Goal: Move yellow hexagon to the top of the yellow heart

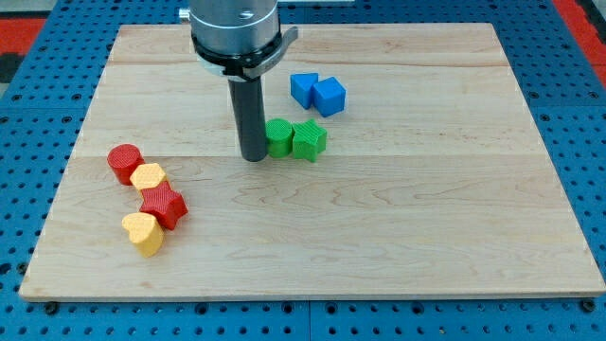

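- Here's the rod, coming down from the view's top, and my tip sits planted on the table, a little left of centre.
- No jaws on this end effector, so nothing wide or narrow to report: it is a plain dark rod and it holds nothing.
- Right up against the tip's right side is a green block, rounded in look; touching or just beside, too close to call.
- Next to that one, further to the view's right, a green star-like block, the two greens side by side.
- Above them, toward the view's top right, two blue blocks pressed together: the left blue block, shape unclear, and a blue cube.
- Over to the view's left, well apart from the tip, a chain of four runs diagonally.
- Red cylinder leads at the upper left.
- The yellow hexagon sits just below and right of it, touching.
- Red star comes next, snug under the hexagon.
- The yellow heart closes the line at the bottom, against the star's lower left.
- So the red star lies between hexagon and heart.
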